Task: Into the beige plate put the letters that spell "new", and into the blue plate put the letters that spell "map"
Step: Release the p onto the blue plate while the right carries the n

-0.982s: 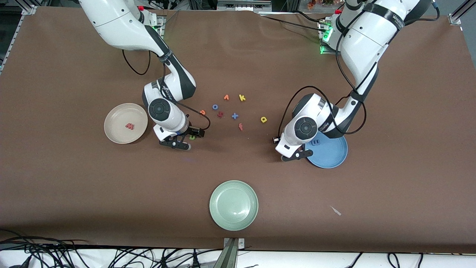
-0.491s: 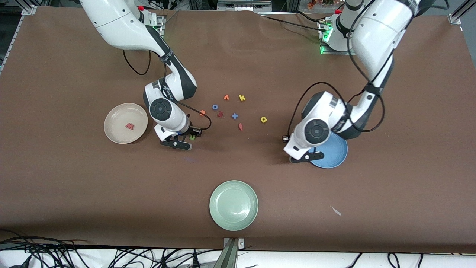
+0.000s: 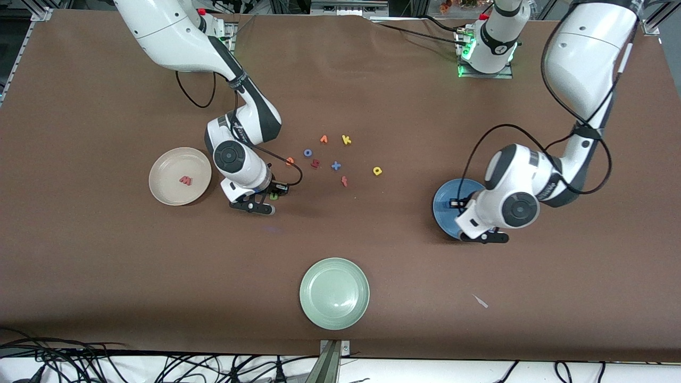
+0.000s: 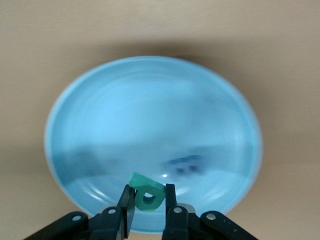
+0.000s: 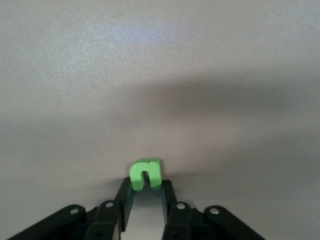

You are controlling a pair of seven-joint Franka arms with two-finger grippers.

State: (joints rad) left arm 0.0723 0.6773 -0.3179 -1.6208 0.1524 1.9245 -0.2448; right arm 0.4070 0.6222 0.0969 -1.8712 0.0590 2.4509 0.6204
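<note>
My right gripper (image 5: 146,184) is down at the table, beside the beige plate (image 3: 167,165), and shut on the green n (image 5: 145,174) (image 3: 274,196). A pink-red w (image 3: 185,181) lies in that plate. The orange e (image 3: 290,160) lies on the table near the right wrist. My left gripper (image 4: 148,187) hangs over the blue plate (image 4: 150,100) (image 3: 444,198), shut on the teal p (image 4: 145,200). The blue m (image 4: 187,166) lies in the blue plate. Out on the table, between the letter cluster and the blue plate, is the yellow a (image 3: 377,171).
Loose letters lie mid-table: blue o (image 3: 307,152), dark red h (image 3: 315,164), blue x (image 3: 335,166), orange v (image 3: 323,139), yellow k (image 3: 346,140) and a red f (image 3: 344,181). A pale green plate (image 3: 334,293) sits nearest the front camera.
My right gripper's fingers have closed on the green n. The left arm has swung toward its own end of the table, carrying the teal p across the blue plate.
</note>
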